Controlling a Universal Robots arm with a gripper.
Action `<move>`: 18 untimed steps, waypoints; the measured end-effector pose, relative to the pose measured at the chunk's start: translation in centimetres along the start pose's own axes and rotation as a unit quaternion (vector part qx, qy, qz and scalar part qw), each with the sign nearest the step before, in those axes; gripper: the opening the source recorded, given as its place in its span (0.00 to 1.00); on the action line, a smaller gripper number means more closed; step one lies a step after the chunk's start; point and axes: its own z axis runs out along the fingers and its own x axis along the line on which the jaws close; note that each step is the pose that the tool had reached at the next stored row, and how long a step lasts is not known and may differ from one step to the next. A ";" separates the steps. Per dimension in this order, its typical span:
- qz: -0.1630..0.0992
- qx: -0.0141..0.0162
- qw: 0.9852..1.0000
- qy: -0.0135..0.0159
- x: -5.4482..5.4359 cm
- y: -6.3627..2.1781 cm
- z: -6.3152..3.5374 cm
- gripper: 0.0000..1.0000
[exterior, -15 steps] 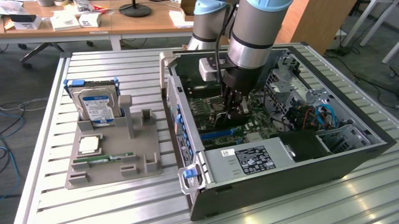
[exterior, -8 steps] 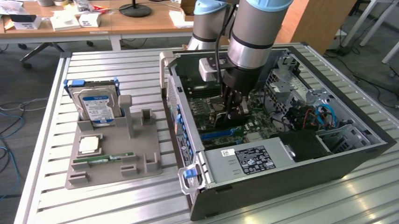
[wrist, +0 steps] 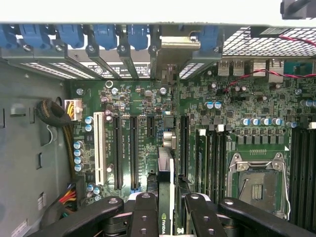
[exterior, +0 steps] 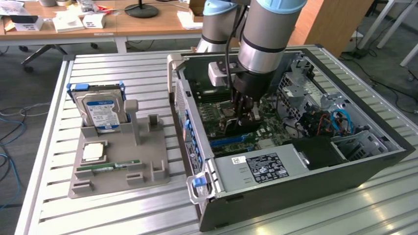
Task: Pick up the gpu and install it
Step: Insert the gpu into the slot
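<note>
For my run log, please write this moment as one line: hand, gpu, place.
hand: shut on gpu | gpu: edge-on between the fingers | place: inside computer case, over motherboard slots | seated: cannot tell

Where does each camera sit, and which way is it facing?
Exterior view: off the arm, above the table, looking down into the open computer case; the arm and gripper show.
Wrist view: on the wrist, looking along the fingers at the motherboard; the fingers clamp the gpu edge-on.
Shared: the gripper, the motherboard and the computer case.
</note>
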 end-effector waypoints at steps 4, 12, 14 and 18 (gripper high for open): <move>0.000 0.000 1.000 0.000 0.0 0.00 0.05 0.26; 0.000 0.000 1.000 0.000 0.0 0.00 0.20 0.26; 0.000 0.000 1.000 0.000 0.0 0.00 0.24 0.26; 0.000 0.000 1.000 0.000 0.0 0.00 0.28 0.26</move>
